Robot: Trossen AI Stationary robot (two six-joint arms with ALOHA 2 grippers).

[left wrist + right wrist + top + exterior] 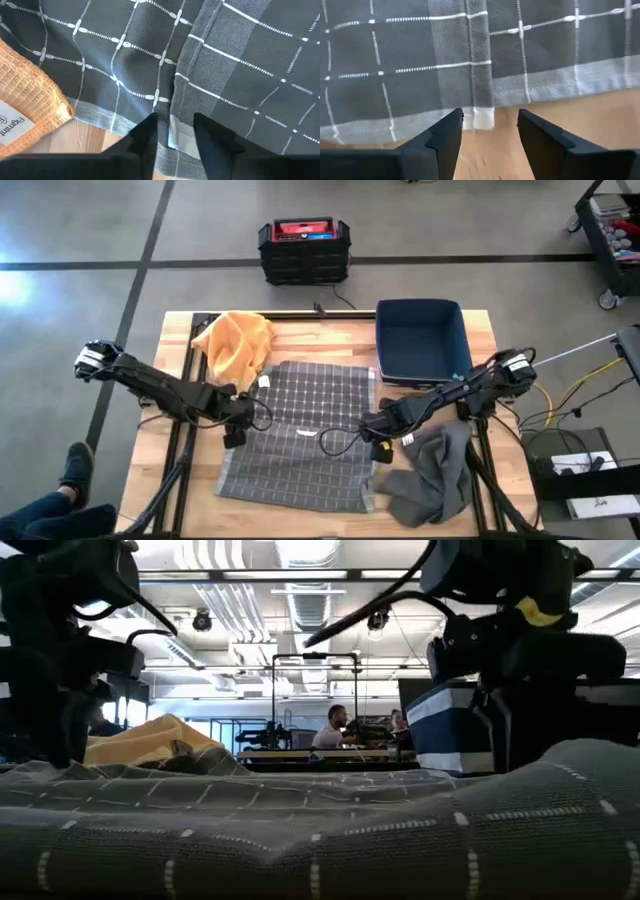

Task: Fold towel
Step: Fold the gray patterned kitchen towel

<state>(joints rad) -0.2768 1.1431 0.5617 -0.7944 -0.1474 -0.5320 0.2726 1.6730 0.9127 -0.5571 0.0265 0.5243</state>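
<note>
Two grippers flank the grey checked towel [300, 435], which lies spread on the wooden surface [180, 345]; left gripper [172, 135] at its left hem, jaws apart astride the edge; right gripper [490, 125] at the right edge, jaws apart, empty; the cloth looks light, limp, wrinkle-prone; best pinched at hem corners.

The grey, white-checked towel [300, 435] lies spread, slightly rumpled, mid-table.

Even daylight, glaring ceiling lights, blurred foreground
</note>
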